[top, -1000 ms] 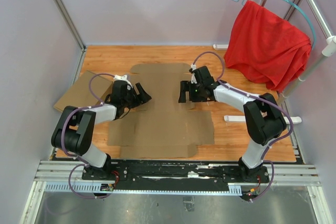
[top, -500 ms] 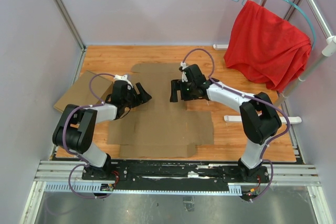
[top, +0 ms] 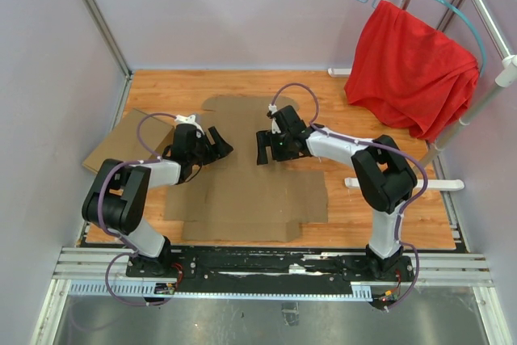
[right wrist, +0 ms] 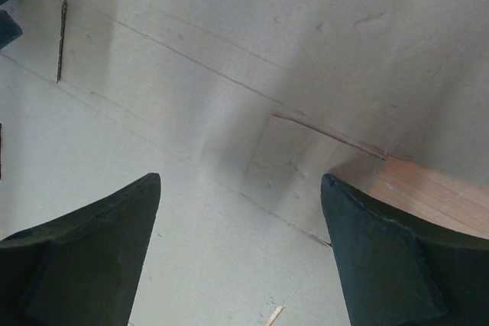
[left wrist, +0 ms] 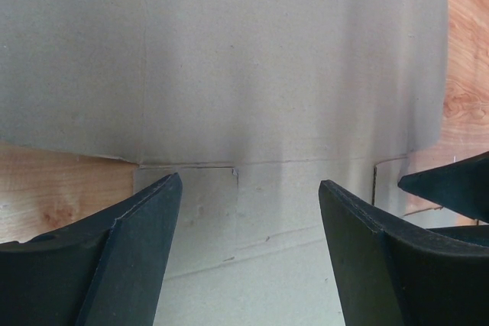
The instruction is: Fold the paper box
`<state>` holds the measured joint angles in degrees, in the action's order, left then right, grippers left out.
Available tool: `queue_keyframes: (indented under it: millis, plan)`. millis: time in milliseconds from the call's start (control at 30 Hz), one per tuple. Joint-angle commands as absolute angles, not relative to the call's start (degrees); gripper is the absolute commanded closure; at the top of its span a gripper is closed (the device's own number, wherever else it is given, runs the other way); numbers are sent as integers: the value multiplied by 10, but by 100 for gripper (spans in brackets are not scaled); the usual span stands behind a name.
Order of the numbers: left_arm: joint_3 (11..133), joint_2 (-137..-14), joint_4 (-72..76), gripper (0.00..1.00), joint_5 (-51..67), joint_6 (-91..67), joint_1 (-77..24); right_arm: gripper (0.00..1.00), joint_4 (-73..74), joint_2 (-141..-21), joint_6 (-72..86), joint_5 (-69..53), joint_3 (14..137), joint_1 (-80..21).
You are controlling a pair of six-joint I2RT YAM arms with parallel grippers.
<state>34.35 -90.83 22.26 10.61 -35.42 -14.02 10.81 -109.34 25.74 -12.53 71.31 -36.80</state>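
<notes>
Top external view has the paper box (top: 242, 183) lying flat and unfolded on the table (top: 161, 86), its length apparently running from the arms' bases toward the back wall. Both tools hover low over its far half, facing each other across the sheet. The left gripper (top: 218, 145) sits at the sheet's left margin pointing right, and the right gripper (top: 261, 148) sits nearer the centreline pointing left. Each stands spread wide with nothing between its fingers. The wrist views confirm it: only bare cardboard, crease lines and cut tabs show between the fingers of the left gripper (left wrist: 249, 182) and of the right gripper (right wrist: 241, 179). The creases run crosswise under both tools. Any fold likely starts there, with the right arm closer to the middle.
</notes>
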Motion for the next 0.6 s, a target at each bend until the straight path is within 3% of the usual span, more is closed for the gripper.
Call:
queue_keyframes:
  millis: [0,233,567]
  plan:
    - [333,-929,210,21,108,-360,-145,13,108,-1123,264,-130,720,-381]
    - [351,-928,203,21,121,-376,-144,13,165,-1114,229,-88,764,-362]
    - [427,-962,172,23,112,-379,-145,12,190,-1121,204,-120,821,-283]
